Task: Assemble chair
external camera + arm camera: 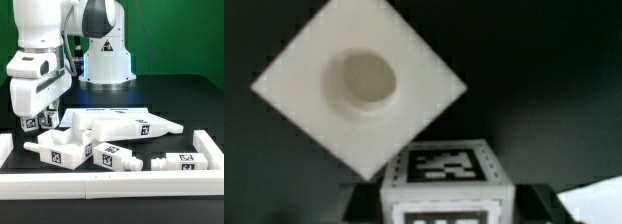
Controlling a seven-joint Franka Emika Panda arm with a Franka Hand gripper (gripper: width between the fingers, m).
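1. Pincer state: the pincer (38,114) hung low at the exterior view's left, just above the tabletop (190,105). It was clenched partway on a small tagged block (38,121). The hand hid most of the fingers. The grasp was judged from the block sitting between the fingers, directly under the hand.
2. Wrist view: the same block sat close in, between two dark shapes taken to be the fingers. Just beyond it stood a white diamond face (363,80) with a round recess at its centre. Whether that face belonged to the held block or to another piece could not be told.
3. Location of the rest: the loose chair pieces (108,157) lay on the tabletop inside the border rail (110,186). A slab (120,124) lay at the centre, a notched block (62,152) near the front, and a short leg (180,161) at the exterior view's right.
4. Governing relation: the slab lay to the exterior view's right of the pincer and close beside it. Its long axis ran across the view from left to right. The notched block lay nearer the front rail, just below the pincer.
5. Judgement: the coming move probably required opening the pincer, with the held block left where it was.
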